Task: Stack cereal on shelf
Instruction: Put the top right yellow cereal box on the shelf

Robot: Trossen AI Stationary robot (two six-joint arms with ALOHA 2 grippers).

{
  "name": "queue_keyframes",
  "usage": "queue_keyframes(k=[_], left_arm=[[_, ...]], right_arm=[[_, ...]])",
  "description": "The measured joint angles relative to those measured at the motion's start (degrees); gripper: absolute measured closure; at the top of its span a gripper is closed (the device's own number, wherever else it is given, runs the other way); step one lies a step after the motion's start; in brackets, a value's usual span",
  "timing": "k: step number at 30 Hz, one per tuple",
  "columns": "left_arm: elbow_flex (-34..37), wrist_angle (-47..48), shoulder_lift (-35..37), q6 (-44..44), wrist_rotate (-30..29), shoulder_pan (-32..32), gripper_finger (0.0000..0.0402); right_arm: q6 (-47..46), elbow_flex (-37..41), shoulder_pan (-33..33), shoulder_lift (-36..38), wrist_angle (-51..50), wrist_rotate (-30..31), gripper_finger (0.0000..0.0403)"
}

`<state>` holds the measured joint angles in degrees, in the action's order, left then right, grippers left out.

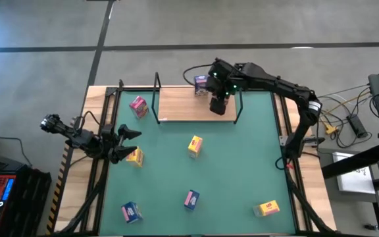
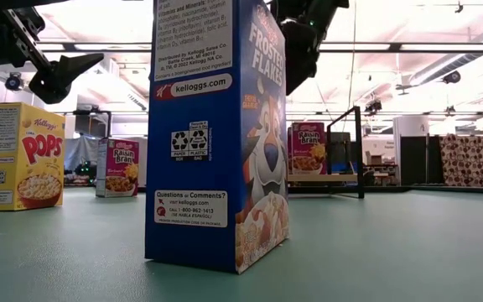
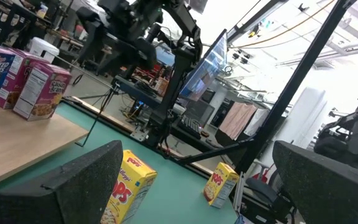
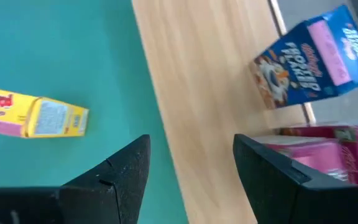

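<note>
Risk, judged from the present layout: the right pincer [image 1: 217, 107] hangs over the shelf [image 1: 183, 105], close by a blue box [image 4: 312, 56] and two pink boxes [image 4: 334, 152] already standing on the board; a careless swing or descent there could topple any of them, since all are light and upright; a further box set too near the black uprights could catch and tip.

Right pincer: fingers partly apart, a clear gap between them in its wrist view; nothing held, nothing touched.

Left pincer [image 1: 125, 145]: spread wide, empty, raised over the left side of the counter [image 1: 242, 171], just beside a yellow box [image 1: 135, 157]; a hasty descent could shove that box rather than seize it.

Cereal: three boxes on the shelf's right part, one blue and two pink; a third pink box [image 1: 138, 106] near the shelf's left end, whether on the board I cannot tell; on the green mat, a yellow box [image 1: 195, 145] at centre, two blue boxes [image 1: 191, 199] toward the near edge, another yellow one [image 1: 266, 209] lying at the right.
</note>
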<state>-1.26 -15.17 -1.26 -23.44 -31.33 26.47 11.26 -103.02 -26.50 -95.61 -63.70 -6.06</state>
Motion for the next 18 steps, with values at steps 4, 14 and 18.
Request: queue_keyframes(k=[4,14,18], left_arm=[[-0.02,-0.01,0.0,0.0,0.0,-0.01,0.0003],[0.0,0.0,0.0,0.0,-0.02,0.0,0.0003],[-0.01,0.0,0.0,0.0,-0.01,-0.01,0.0003]], right_arm=[[-2.02,0.0,1.78,0.0,-0.61,0.0,0.0184],[-11.46,0.11,10.56,-0.02,-2.48,0.02,0.0184],[-5.36,0.14,16.87,-0.07,-2.37,-0.01,0.0184]])
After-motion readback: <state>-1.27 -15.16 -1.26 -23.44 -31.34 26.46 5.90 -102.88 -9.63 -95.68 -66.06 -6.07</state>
